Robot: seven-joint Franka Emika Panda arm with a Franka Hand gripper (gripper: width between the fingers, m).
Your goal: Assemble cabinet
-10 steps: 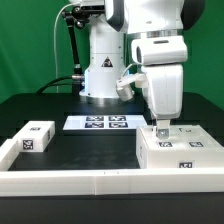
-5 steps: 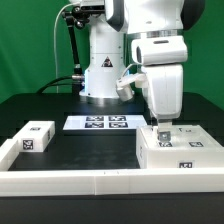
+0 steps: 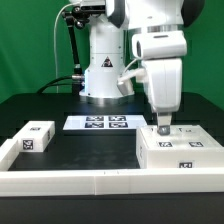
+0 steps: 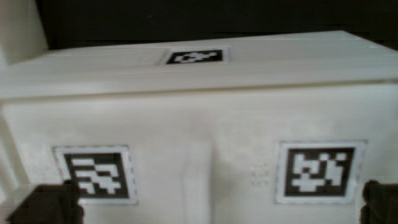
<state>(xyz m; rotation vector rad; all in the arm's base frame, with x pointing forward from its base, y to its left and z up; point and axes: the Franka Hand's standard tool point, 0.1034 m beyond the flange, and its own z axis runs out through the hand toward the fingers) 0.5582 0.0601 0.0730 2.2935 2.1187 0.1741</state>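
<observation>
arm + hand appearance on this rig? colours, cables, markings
Arm has glossy white rounded shells with dark joint seams. Its white base carries a small dark triangular mark. Black cables run beside the base. Hand is a white boxy block; fingers are dark.

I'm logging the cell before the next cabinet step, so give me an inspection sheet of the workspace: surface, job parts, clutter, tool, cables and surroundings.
Surface: black table, bordered by low white frame rails along the front and the exterior view's left.
Job's things: cabinet at the exterior view's right, tags on its faces; small white block at the left, apart from it.
Clutter: nothing seen; only the marker board lies flat mid-table.
Grippers: tool low over the cabinet's top, fingers wide apart; contact cannot be told.
Cables: black cable beside the robot base.
Surroundings: green backdrop.
</observation>
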